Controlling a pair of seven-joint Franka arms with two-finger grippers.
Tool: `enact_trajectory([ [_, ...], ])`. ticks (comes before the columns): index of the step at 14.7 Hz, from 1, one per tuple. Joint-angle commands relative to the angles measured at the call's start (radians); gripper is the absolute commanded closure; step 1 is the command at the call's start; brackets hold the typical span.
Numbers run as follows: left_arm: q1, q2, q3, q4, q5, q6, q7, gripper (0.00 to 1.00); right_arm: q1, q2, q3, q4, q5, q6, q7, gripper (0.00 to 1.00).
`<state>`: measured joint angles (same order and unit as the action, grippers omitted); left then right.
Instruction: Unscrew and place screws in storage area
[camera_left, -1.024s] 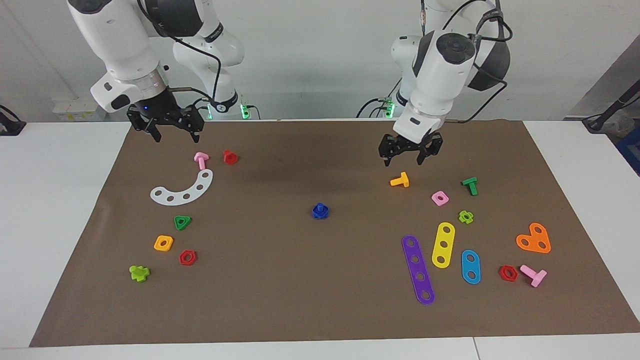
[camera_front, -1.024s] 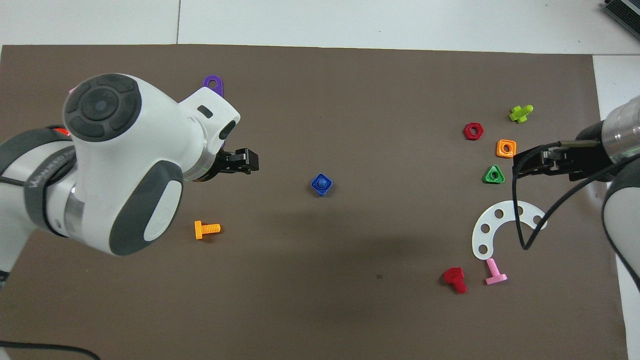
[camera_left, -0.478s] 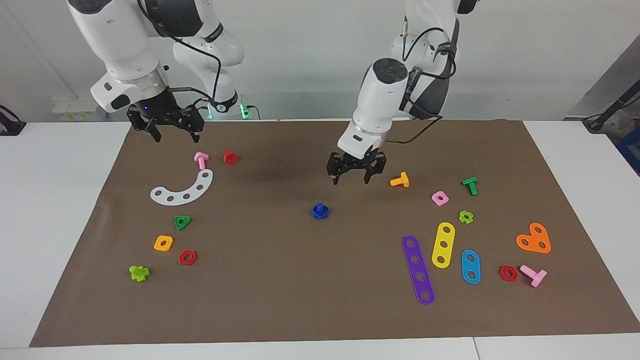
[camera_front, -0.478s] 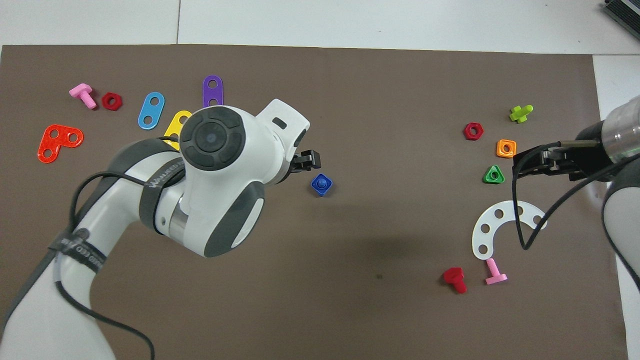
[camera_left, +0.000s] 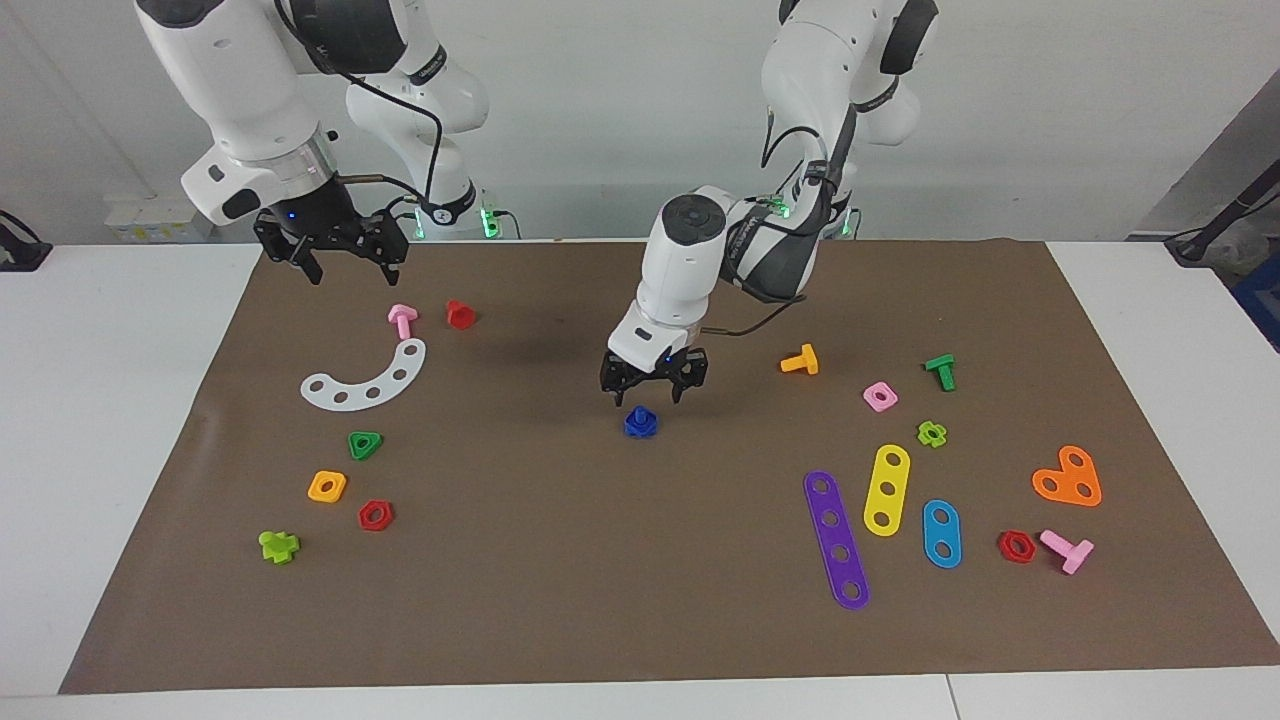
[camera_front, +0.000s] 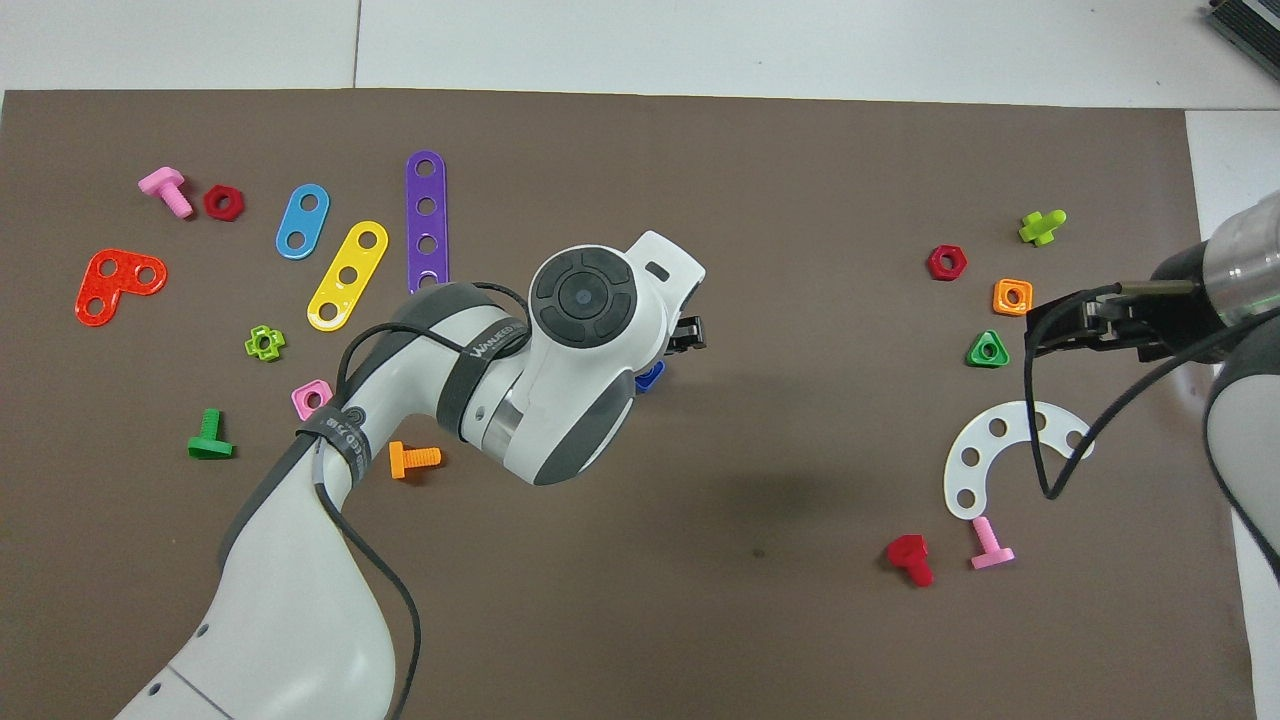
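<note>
Facing view, centre of frame: the left gripper (camera_left: 652, 385) hangs just above the blue screw (camera_left: 640, 422), fingers spread and pointing down, tips not touching it. You see the screw standing on the brown mat (camera_left: 560, 560), bolt threaded into its nut, near the middle of the frame and well apart from the other loose parts. In the overhead view the left arm's wrist covers most of the screw (camera_front: 651, 375); only a blue edge shows at frame centre.

Right gripper (camera_left: 330, 245) waits at upper left of the facing view, over the mat's edge near the pink bolt (camera_left: 402, 320); its fingers look parted and hold nothing.

Step in hand, as I judge it: approach for the first grasp; nothing is unscrewed yet.

Next move calls for a short straight descent so the fingers straddle the bolt head or nut, then closing. Watch alignment: the piece is small and light, and an off-centre finger could tip or push it. Unscrewing likely needs the second gripper to hold the other half.
</note>
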<state>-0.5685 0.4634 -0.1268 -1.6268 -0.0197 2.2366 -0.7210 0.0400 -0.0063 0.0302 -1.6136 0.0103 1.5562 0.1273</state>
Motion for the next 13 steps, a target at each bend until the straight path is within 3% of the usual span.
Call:
enact_trajectory([
  [1, -0.013, 0.024, 0.016, 0.012, 0.041, 0.046, -0.02, 0.1, -0.009, -0.018, 0.004, -0.017, 0.017, -0.008, -0.028, 0.0],
  [6, -0.013, 0.024, 0.016, -0.074, 0.044, 0.124, -0.018, 0.14, -0.018, -0.018, 0.004, -0.017, 0.017, -0.008, -0.028, 0.0],
  [13, -0.022, 0.058, 0.018, -0.077, 0.044, 0.155, -0.023, 0.15, -0.017, -0.018, 0.004, -0.017, 0.017, -0.008, -0.028, 0.0],
])
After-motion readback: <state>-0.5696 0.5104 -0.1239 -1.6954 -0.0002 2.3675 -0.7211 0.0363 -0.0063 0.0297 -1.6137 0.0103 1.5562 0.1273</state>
